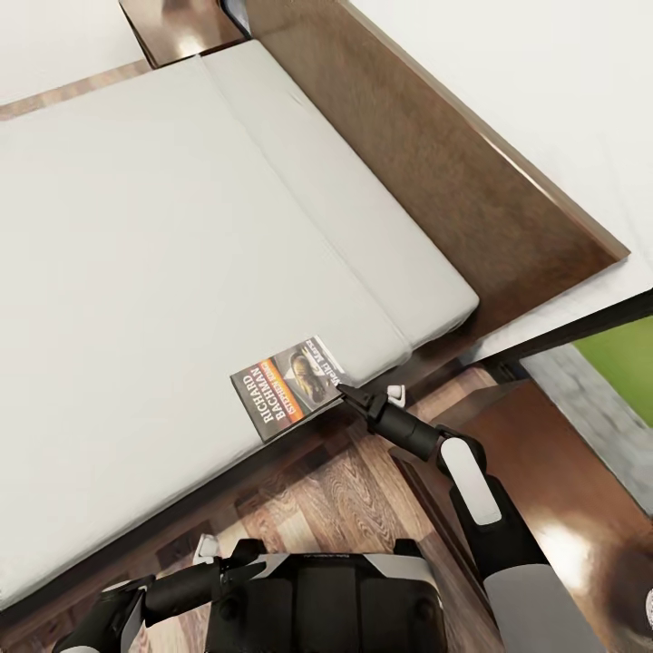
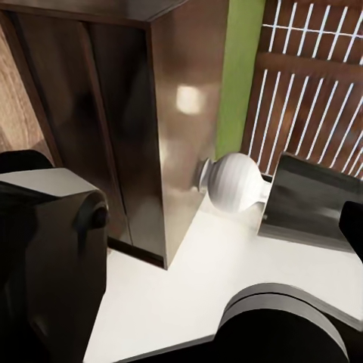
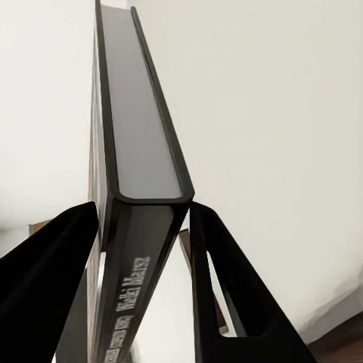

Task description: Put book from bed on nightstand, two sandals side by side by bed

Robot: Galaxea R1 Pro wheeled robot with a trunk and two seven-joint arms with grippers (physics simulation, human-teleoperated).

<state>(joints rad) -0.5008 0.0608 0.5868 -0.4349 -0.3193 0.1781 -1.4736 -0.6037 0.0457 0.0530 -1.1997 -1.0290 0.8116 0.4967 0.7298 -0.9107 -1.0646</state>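
Two arms reach out from the robot as seen from the head camera. The right gripper (image 1: 345,392) stretches forward to the near corner of the book (image 1: 289,386), which lies cover up at the edge of the bed's (image 1: 163,236) pale grey mattress, hanging partly over the dark frame above the plank floor (image 1: 317,494). Its white "RICHARD BACHMAN" lettering and orange strip are plain to read. A glossy reddish-brown nightstand (image 1: 553,490) stands just beside the bed at the right, under the right arm, and a second dark cabinet (image 1: 177,27) sits past the far end of the headboard (image 1: 435,154). The left gripper (image 1: 245,570) hangs low near the robot's trunk, well apart from the bed; I cannot tell from here how its fingers stand.

From the left wrist, a dark wooden cabinet side (image 2: 178,113) rises beside a white ribbed lamp (image 2: 234,181) on the cabinet's glossy brown top, with a slatted fence (image 2: 310,76) behind. That gripper's fingers are too blurred and dark to judge.

From the right wrist, the two black fingers (image 3: 227,287) sit narrow on either side of the book's spine end (image 3: 140,197), pinching it, the mattress pale beyond.
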